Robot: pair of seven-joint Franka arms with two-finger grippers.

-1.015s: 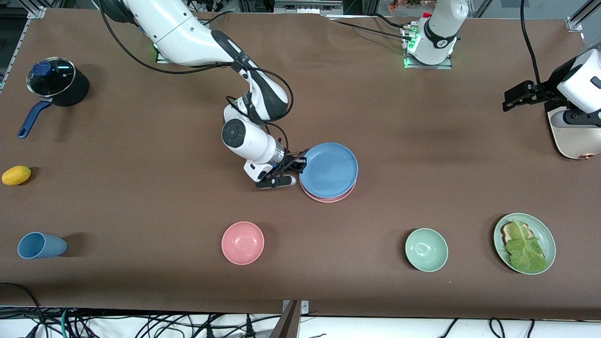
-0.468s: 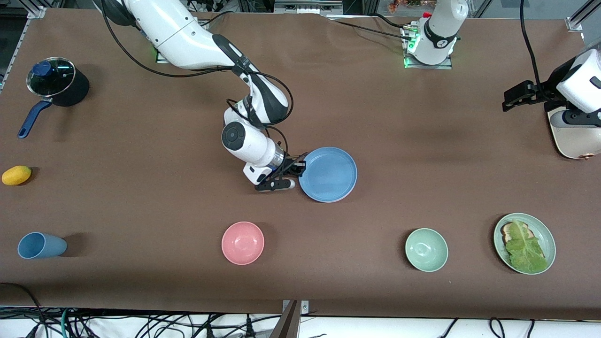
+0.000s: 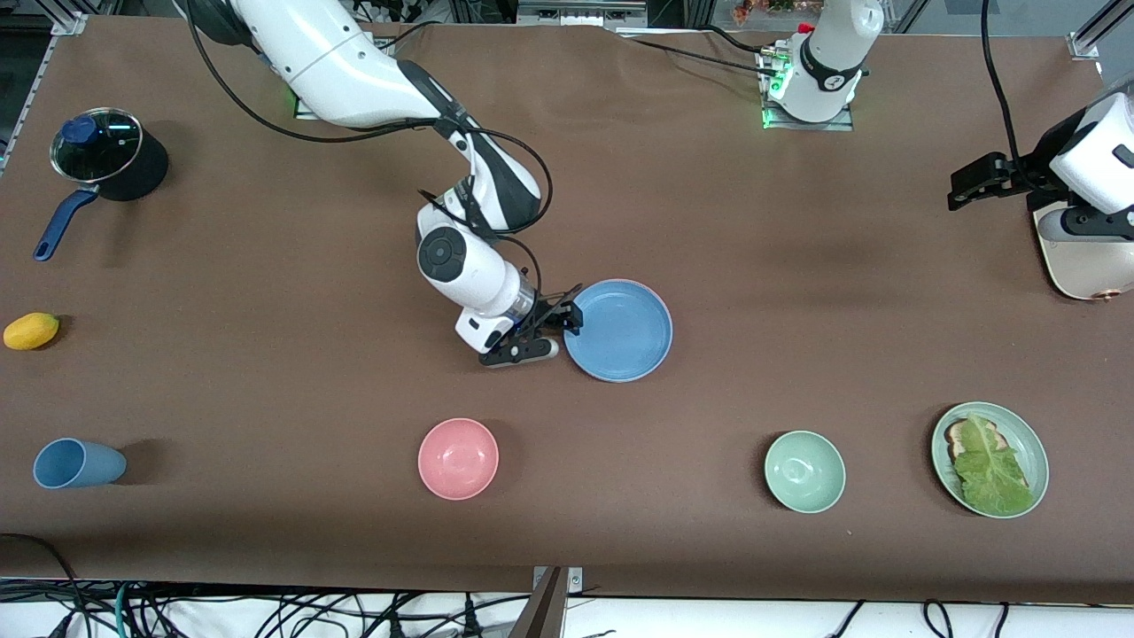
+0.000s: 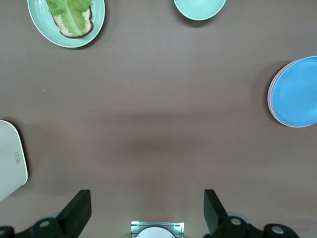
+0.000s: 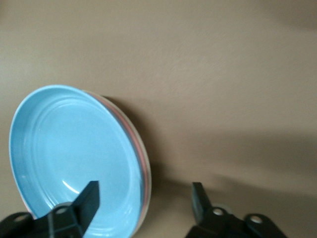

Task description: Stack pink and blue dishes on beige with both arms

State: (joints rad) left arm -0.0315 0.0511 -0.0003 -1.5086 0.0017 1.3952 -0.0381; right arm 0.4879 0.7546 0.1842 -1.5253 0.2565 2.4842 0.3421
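From my station, working from the right arm's end across: pot (image 3: 113,164), lemon (image 3: 31,330) and blue cup (image 3: 78,463) sit along that edge of the table (image 3: 266,372), well apart from the action. Wide bare cloth between them and the right arm.

Right gripper (image 3: 554,332) is low at the rim of the blue plate (image 3: 619,330), on the side toward the right arm's end. Fingers spread apart, straddling the rim, not clamped on it. In the right wrist view the plate (image 5: 74,168) sits on top of a stack: a pink plate (image 5: 141,163) edge and a pale beige plate (image 5: 149,191) edge show just under it, rims nearly flush.

Pink bowl (image 3: 458,458) is nearer the camera than the stack, clear of it. Green bowl (image 3: 804,471) and lettuce plate (image 3: 990,459) sit near the front edge toward the left arm's end.

Left gripper (image 4: 143,213) waits up high near a white board (image 3: 1083,261) at the table's end, fingers wide apart, holding nothing. Open cloth between it and the stack.
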